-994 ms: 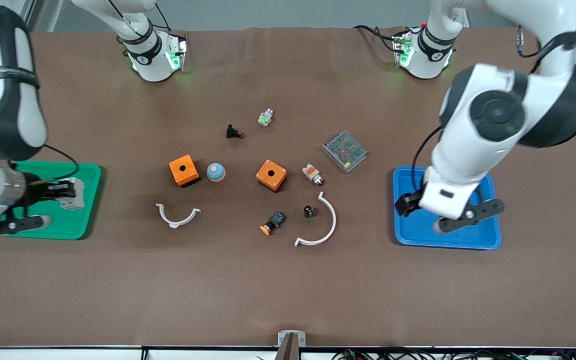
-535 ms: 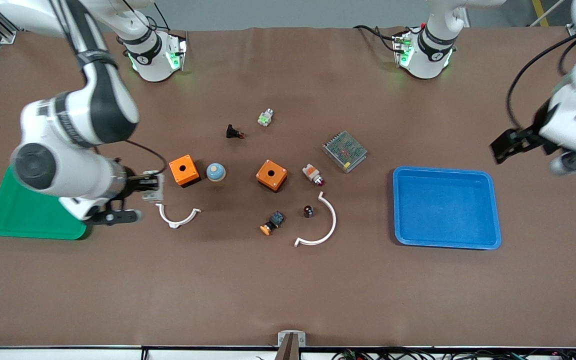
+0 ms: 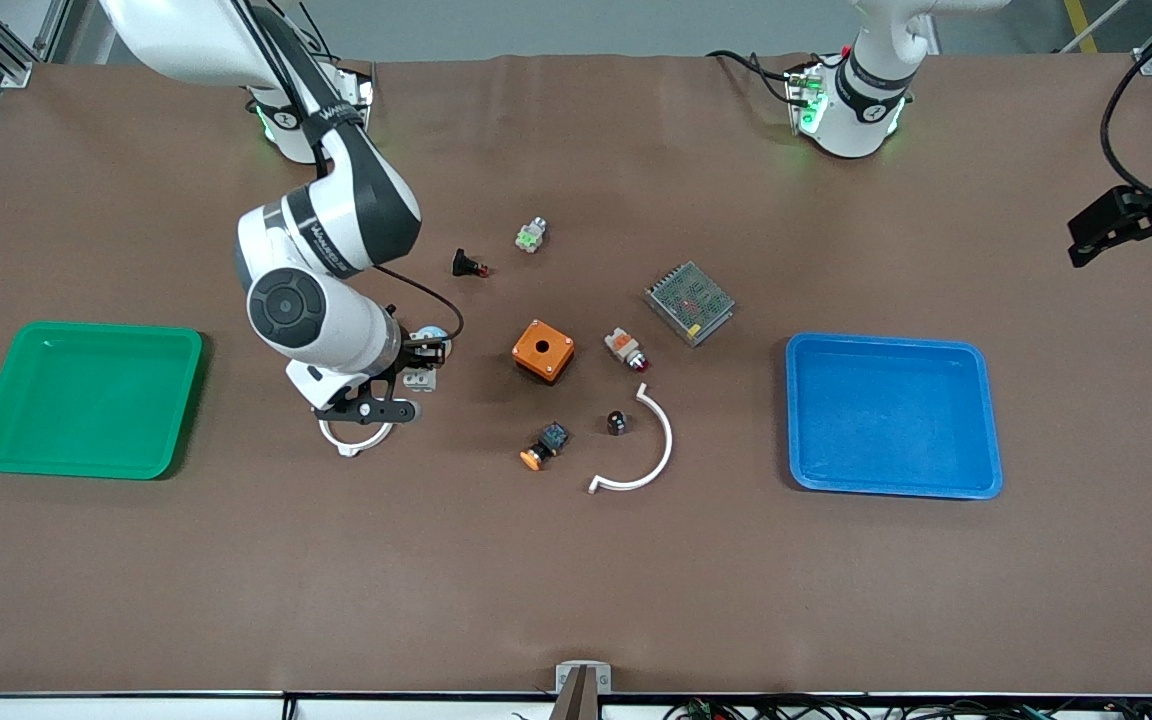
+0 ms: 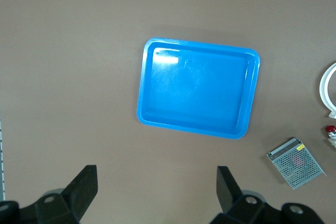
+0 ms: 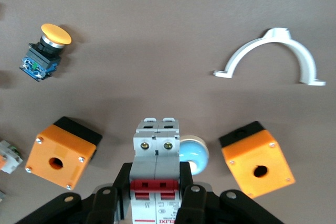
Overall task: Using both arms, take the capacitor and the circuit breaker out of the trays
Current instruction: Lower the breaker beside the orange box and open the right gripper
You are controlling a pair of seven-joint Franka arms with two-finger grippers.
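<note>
right gripper (image 5: pixel 156 195): clenched on the breaker (image 5: pixel 156 174), held over the blue dome (image 5: pixel 194 153) between two orange boxes (image 5: pixel 63 152) | left gripper (image 4: pixel 157 195): spread, held high above the blue tray (image 4: pixel 198 87) | capacitor (image 3: pixel 617 422): lying inside the larger white clamp's (image 3: pixel 641 450) curve

The front view looks down from a high position across the table (image 3: pixel 576 580), facing the two arm bases along its top edge, and covers the whole work surface including the green tray (image 3: pixel 86 398) and the blue tray (image 3: pixel 891 415). The left wrist view looks straight down from high up, with the open jaws of the left gripper (image 4: pixel 157 195) at its edge and the blue tray (image 4: pixel 198 87) well below them, a region shared with the front view. The right wrist view sits close above the table, its jaws clamping the breaker (image 5: pixel 157 179), and shares the orange box (image 5: pixel 63 152) and the white clamp (image 5: pixel 273 56) with the front view
</note>
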